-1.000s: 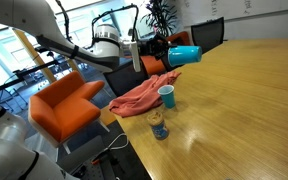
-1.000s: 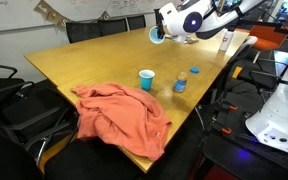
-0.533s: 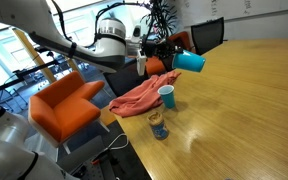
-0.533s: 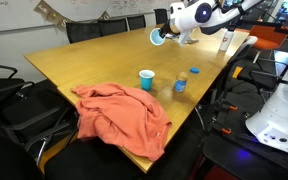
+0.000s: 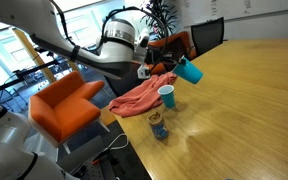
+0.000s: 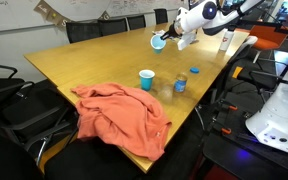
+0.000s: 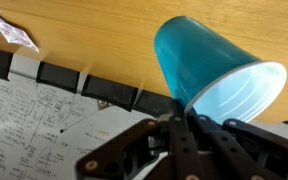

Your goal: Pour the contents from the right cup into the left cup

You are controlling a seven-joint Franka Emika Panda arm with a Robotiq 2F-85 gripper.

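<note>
My gripper [image 5: 174, 68] is shut on the rim of the right cup [image 5: 190, 71], the deeper teal-blue one, and holds it tilted in the air above the table. It shows in the other exterior view [image 6: 159, 42] and fills the wrist view [image 7: 209, 70], where the gripper [image 7: 182, 125] pinches its rim. The left cup [image 5: 166, 96], smaller and paler blue, stands upright on the table below and slightly nearer, also in an exterior view [image 6: 146, 79]. The contents are too small to see.
A short blue-labelled jar [image 5: 159, 125] stands near the left cup, also in an exterior view [image 6: 180, 82]. A crumpled orange cloth [image 5: 136, 98] lies at the table edge [image 6: 114, 115]. Chairs surround the wooden table [image 5: 244, 110].
The arm has carried the right cup down and toward the left cup, tipping its mouth upward. The left cup, jar and cloth have not moved.
</note>
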